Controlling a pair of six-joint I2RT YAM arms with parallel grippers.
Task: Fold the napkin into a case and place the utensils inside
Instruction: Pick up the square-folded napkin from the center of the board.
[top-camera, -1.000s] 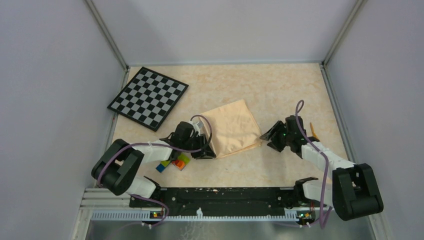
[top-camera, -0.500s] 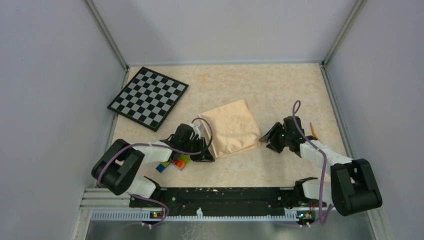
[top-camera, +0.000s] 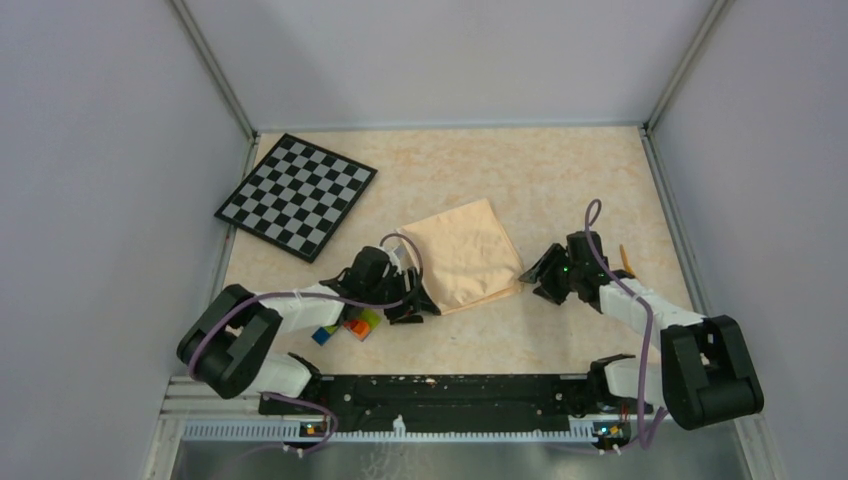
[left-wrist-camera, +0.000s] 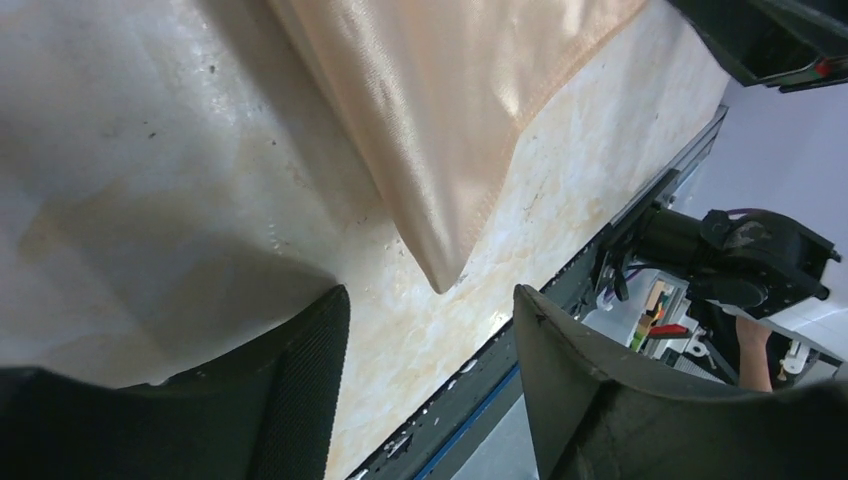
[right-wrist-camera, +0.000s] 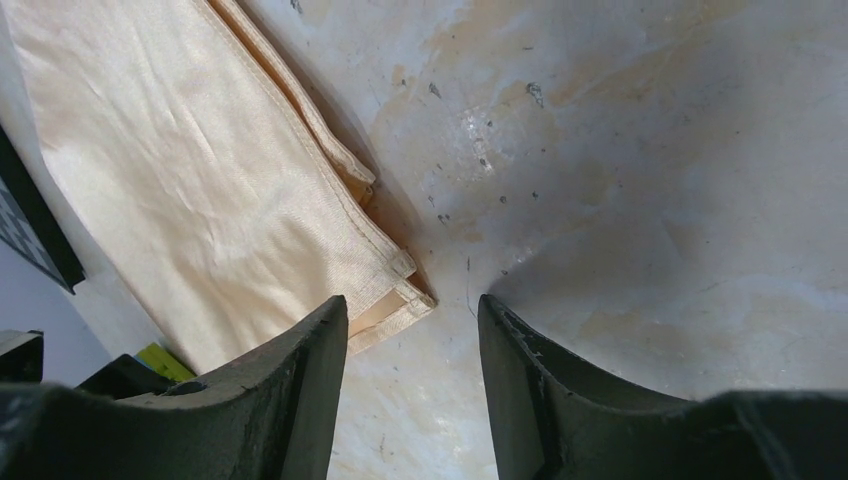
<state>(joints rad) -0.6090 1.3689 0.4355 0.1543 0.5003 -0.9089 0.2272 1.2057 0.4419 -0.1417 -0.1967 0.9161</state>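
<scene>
**A:** Where do we find the cloth?

**B:** We see the soft peach-orange cloth napkin (top-camera: 462, 255) lying flat near the middle of the beige marbled worktop (top-camera: 560, 165). It is folded over on itself into a tilted four-sided shape. The right wrist view shows stacked hems at one corner.

**A:** And the arms?

**B:** The left gripper (top-camera: 412, 308) sits low at the napkin's 7 o'clock corner. From its wrist camera we see both fingers spread wide. The cloth's pointed corner lies on the worktop ahead of the gap, pinched by neither finger. The right gripper (top-camera: 537, 275) is at the 4 o'clock corner, its jaws likewise parted. There the layered corner lies just at the mouth of the gap, with bare worktop between the fingers.

**A:** Any cutlery?

**B:** We make out one slim orange-yellow utensil (top-camera: 627, 258) at the napkin's 3 o'clock, beyond the right arm and mostly hidden by it. We cannot tell which piece it is.

**A:** What else do we have around?

**B:** A black-and-white checkerboard (top-camera: 297, 195) lies at the napkin's 10 o'clock, well apart from it and near the left wall. A cluster of coloured toy bricks (top-camera: 350, 328) sits at 8 o'clock, just beside the left arm's wrist.
</scene>
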